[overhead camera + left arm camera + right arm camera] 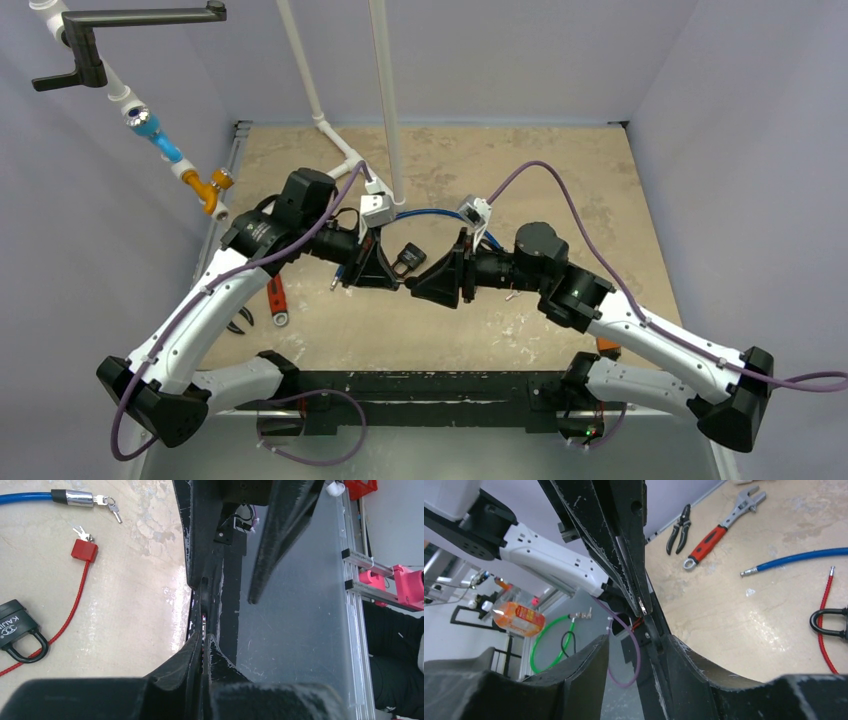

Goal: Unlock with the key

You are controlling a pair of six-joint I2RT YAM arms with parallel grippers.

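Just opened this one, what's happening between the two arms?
The two arms meet tip to tip above the table. The left gripper is shut on a small metal piece, probably the key, while the right gripper stands open around it. The padlock lies untouched on the table.

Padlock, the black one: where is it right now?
In the left wrist view the padlock lies on the table at the far left, with the red cable passing through its shackle.

Top camera looks down from behind; both wrist cameras sit close, sharing the padlock point(17, 630).
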